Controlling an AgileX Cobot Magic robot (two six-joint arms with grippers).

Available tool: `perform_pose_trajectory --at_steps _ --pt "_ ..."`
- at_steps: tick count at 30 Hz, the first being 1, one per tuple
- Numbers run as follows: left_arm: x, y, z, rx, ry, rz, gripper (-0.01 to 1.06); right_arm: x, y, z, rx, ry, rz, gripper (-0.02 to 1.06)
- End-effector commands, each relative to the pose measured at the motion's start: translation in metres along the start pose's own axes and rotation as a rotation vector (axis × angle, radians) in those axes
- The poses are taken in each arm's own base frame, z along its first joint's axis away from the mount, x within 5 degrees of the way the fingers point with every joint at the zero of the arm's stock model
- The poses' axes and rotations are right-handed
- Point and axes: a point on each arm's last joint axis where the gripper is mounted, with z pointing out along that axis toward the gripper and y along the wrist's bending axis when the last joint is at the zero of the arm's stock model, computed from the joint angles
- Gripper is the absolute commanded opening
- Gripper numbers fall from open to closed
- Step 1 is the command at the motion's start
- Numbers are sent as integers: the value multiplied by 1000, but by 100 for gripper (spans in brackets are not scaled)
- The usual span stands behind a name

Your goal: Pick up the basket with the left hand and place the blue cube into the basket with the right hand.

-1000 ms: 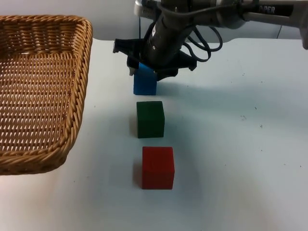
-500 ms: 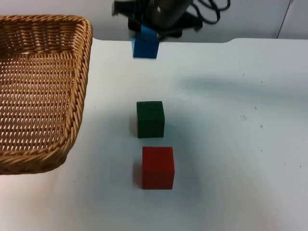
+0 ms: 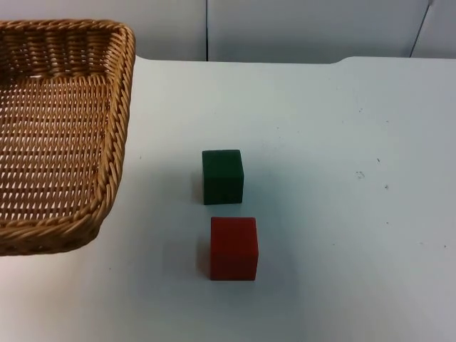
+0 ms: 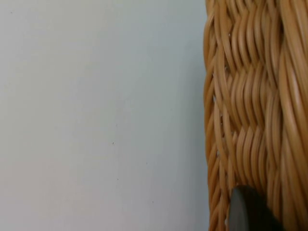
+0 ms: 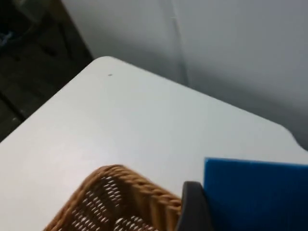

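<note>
The wicker basket (image 3: pixel 120 128) takes up the left of the top view, with nothing inside it. In the left wrist view its woven wall (image 4: pixel 250 96) is close up, and my left gripper (image 4: pixel 248 215) is shut on its rim with one black fingertip against the weave. In the right wrist view the blue cube (image 5: pixel 255 187) is held high in my right gripper (image 5: pixel 250 219), which is shut on it. A black fingertip (image 5: pixel 192 209) presses the cube's side. A corner of the basket (image 5: pixel 120 202) lies below the cube.
A green cube (image 3: pixel 222 176) and a red cube (image 3: pixel 234 248) stand one behind the other on the white table (image 3: pixel 342 178), right of the basket. The grey partition wall (image 3: pixel 285 28) closes off the far edge of the table.
My right gripper lifted the blue cube off the table behind the green cube and carried it up out of the top view. The basket shifted only slightly.
</note>
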Motion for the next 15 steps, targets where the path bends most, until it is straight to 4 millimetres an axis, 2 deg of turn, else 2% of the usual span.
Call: perform_pose_trajectory --at_steps 1,5,6,9,15 --pt "-2 -5 0 31 -14 -13 0 5 19 3 -37 17 -57 0" --pt "-2 -5 0 34 -19 -17 0 26 50 22 -87 76 -100 0" --pt "-2 -5 0 34 -19 -17 0 26 50 22 -87 76 -100 0" --pt "-2 -5 0 34 -18 -15 0 47 63 41 -105 147 -117 0" --pt "-2 -5 0 36 -17 -12 0 78 73 64 -115 264 -143 0"
